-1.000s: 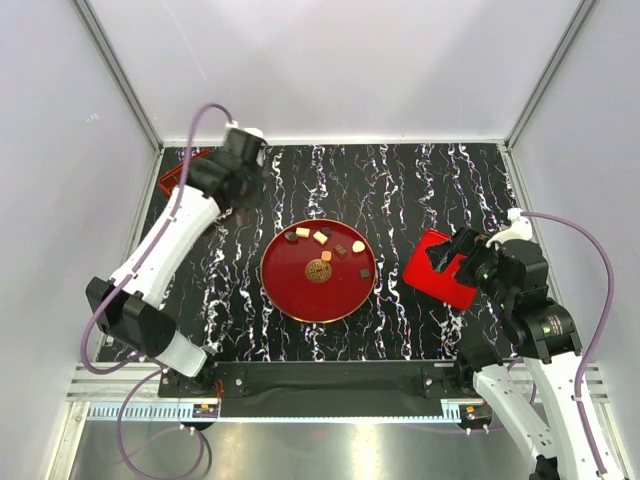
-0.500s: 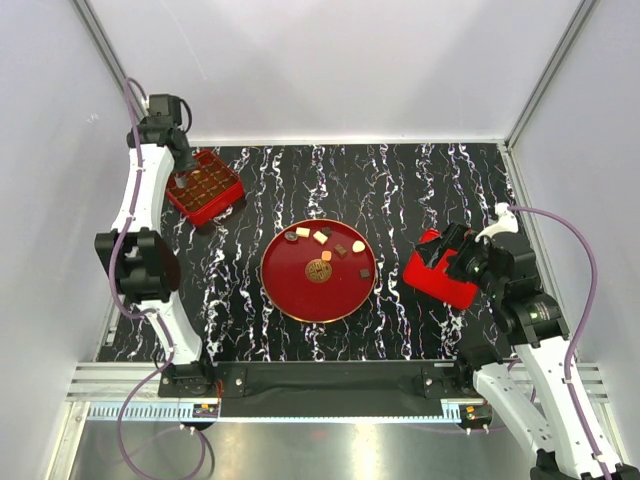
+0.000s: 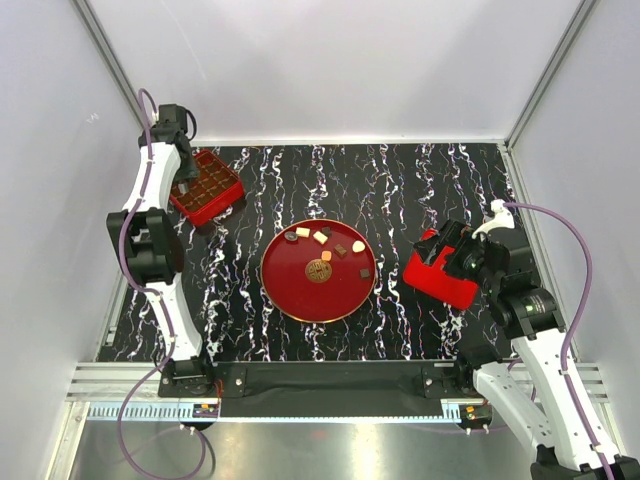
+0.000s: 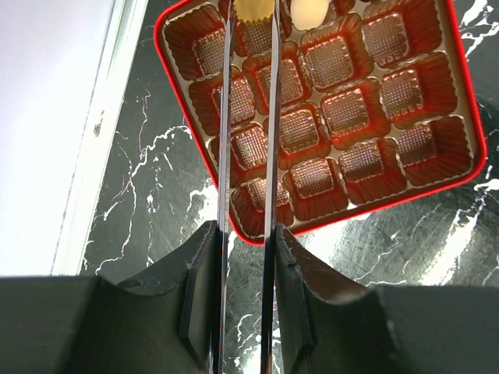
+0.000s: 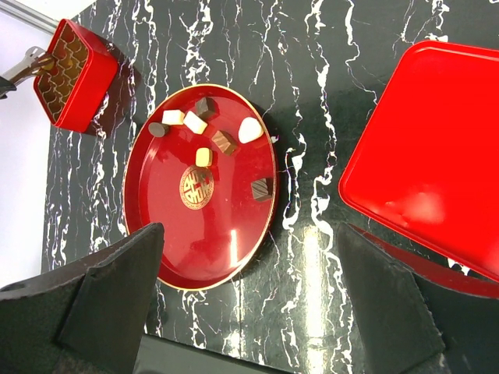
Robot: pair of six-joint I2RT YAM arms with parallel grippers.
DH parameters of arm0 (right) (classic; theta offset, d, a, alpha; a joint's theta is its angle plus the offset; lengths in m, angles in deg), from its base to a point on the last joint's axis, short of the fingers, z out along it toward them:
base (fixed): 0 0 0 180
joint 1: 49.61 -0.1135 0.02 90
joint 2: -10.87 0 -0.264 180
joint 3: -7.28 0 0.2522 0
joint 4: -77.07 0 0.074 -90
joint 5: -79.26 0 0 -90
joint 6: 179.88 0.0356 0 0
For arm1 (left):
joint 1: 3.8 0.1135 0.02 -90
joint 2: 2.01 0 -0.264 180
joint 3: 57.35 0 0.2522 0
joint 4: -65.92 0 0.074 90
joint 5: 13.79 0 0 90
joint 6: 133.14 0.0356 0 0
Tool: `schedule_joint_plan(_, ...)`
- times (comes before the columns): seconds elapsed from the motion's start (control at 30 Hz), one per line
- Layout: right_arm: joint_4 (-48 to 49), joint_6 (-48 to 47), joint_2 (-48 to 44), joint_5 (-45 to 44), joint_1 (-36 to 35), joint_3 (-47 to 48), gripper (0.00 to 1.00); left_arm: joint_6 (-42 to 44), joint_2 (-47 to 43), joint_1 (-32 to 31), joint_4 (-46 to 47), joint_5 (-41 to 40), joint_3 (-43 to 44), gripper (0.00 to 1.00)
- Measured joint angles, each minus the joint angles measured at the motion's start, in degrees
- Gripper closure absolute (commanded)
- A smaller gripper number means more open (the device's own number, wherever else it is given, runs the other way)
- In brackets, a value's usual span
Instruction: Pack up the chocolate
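Observation:
Several chocolate pieces, dark, tan and cream-white, lie on the far half of the red plate [image 3: 320, 297] [image 5: 204, 238], among them a cream one [image 3: 358, 245] and a dark striped one [image 5: 263, 188]. At the back left stands the red box [image 3: 212, 197] [image 4: 461, 101] with its brown moulded cups. My left gripper [image 3: 183, 186] [image 4: 252, 25] reaches over it on long thin blades and is shut on a tan chocolate [image 4: 253, 8] above a far-corner cup. A cream piece [image 4: 308, 11] sits in the cup beside it. My right gripper [image 3: 447, 256] [image 5: 249, 300] hangs open and holds nothing, to the right of the plate.
A red lid [image 3: 440, 280] [image 5: 437, 156] lies flat at the right, partly under my right gripper. White walls and metal rails close the black marbled table [image 3: 420, 180] at the back and sides; the left wall stands right beside the box.
My left arm has swung from in front of the box to the back left, uncovering it, and its blades now hang over the box. My right gripper has shifted slightly.

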Motion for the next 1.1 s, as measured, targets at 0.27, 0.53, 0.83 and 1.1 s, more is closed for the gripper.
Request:
schedule_joint_plan(0.27, -0.02, 0.00, 0.04, -0.02, 0.00, -0.02, 0.00, 0.46, 0.39, 0.22, 0.22, -0.66, 0.11, 0.56)
schedule_joint_plan(0.53, -0.02, -0.07, 0.28, -0.20, 0.00, 0.00, 0.00, 0.44, 0.15, 0.22, 0.17, 0.46, 0.09, 0.55)
schedule_joint_plan(0.83, -2.32, -0.66, -0.63, -0.76, 0.00, 2.08, 0.00, 0.20, -10.47, -2.84, -1.60, 3.10, -3.63, 0.55)
schedule_joint_plan(1.1, -6.12, -1.14, -3.63, -2.16, 0.00, 4.68, 0.00, 0.00, -29.00, -21.92, -1.16, 5.38, -17.42, 0.55)
